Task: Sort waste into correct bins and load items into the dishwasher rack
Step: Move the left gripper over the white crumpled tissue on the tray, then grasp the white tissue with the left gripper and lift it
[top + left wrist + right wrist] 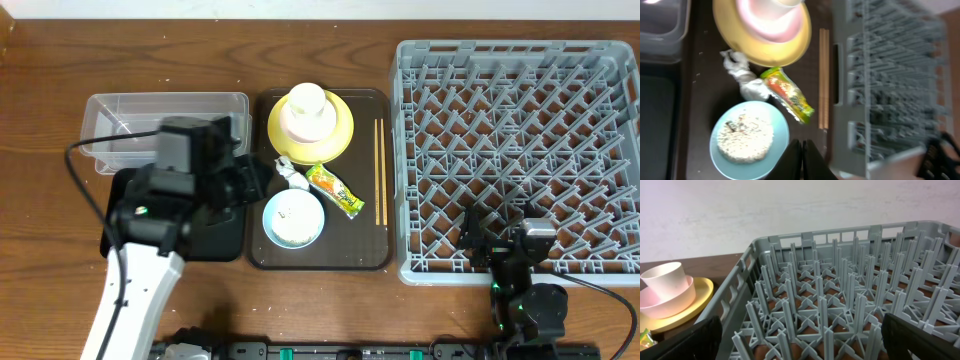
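Overhead layout: flat dark-brown tray [370,250] mid-bench [60,60]; large grey plastic grid rack [520,150] to its right; clear plastic tub [120,120] and shallow black bin [225,240] to its left.
My left gripper [801,160]: narrow, fingers almost together, nothing between them, at the tray's left edge.
My right gripper [800,342]: wide, empty, over the rack's near edge.
Dishes: small white cup [306,100] inside pinkish-white bowl [300,125] on round yellow plate [340,135], far on the tray; light-blue bowl [270,215] near.
Waste: loose white rice grains [295,215] in the blue bowl; crumpled white tissue [289,172] and yellow-green snack wrapper [335,190] between plate and bowl.
Wooden chopsticks [379,172]: along the tray's right side.
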### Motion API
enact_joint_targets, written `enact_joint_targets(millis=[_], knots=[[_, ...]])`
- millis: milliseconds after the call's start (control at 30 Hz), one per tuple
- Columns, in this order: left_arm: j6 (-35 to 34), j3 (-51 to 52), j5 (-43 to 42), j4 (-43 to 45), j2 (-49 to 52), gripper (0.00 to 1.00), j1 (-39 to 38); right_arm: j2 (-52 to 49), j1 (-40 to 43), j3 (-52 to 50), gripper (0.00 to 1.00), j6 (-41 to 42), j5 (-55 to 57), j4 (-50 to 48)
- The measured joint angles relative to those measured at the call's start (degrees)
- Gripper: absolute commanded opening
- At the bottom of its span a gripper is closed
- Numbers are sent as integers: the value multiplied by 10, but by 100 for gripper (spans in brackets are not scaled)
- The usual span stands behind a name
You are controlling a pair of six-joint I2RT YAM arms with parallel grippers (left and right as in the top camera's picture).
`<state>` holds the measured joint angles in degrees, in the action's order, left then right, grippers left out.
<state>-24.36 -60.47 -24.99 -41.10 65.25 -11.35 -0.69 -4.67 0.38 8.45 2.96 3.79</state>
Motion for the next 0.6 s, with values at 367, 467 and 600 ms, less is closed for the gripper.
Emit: enact_joint_targets(millis=[367, 467, 600], knots=[[-57, 0, 201, 81, 127, 46, -137, 0, 0, 0, 99, 0, 0, 0], [-59, 0, 226, 92, 166, 46, -139, 0, 0, 0, 99, 0, 0, 0], [-59, 0, 248, 106, 202, 46, -139, 0, 0, 0, 99, 0, 0, 0]])
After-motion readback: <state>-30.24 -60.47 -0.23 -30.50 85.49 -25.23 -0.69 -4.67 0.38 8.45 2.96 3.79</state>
